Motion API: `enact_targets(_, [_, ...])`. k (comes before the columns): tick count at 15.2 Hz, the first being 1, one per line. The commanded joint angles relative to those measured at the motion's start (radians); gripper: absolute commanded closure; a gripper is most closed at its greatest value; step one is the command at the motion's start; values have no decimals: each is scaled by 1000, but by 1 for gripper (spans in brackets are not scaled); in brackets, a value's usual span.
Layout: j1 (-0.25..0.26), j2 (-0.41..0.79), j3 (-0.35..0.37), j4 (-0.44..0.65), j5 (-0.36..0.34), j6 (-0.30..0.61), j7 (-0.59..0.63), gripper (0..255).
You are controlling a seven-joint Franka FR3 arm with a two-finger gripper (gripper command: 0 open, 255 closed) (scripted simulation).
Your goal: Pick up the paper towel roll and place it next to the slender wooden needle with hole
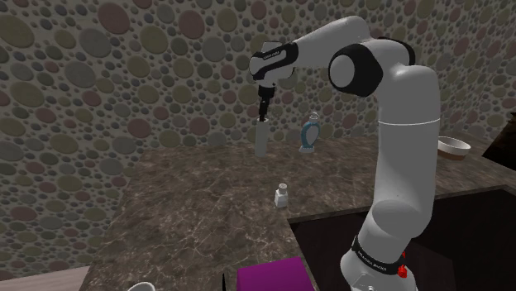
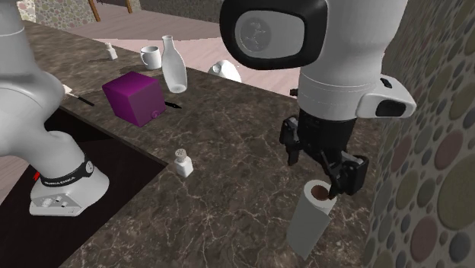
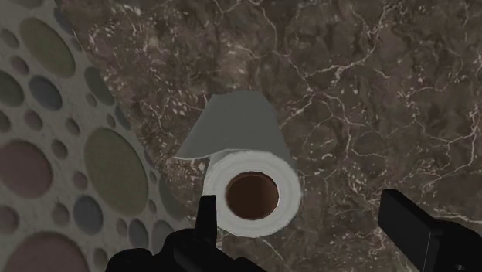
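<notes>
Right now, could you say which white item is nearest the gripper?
The paper towel roll, upright just under the gripper; shaker and bottle stand farther off.

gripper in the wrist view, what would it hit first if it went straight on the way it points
Most likely the upright paper towel roll. The open gripper points down with one finger at the roll's rim and the other over bare dark veined counter. Depth is unclear.

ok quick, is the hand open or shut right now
hand: open, poised at the top of the upright paper towel roll, not gripping it
</notes>
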State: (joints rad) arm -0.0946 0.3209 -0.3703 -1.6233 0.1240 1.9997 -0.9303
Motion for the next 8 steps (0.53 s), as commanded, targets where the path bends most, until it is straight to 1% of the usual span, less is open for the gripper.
enact_targets(1, [-34,97,11,118,43,-26,-53,0])
enact_targets(2, [-38,104,13,127,45,-28,-56,0])
enact_targets(8, [-40,131,20,85,57,39,-63,0])
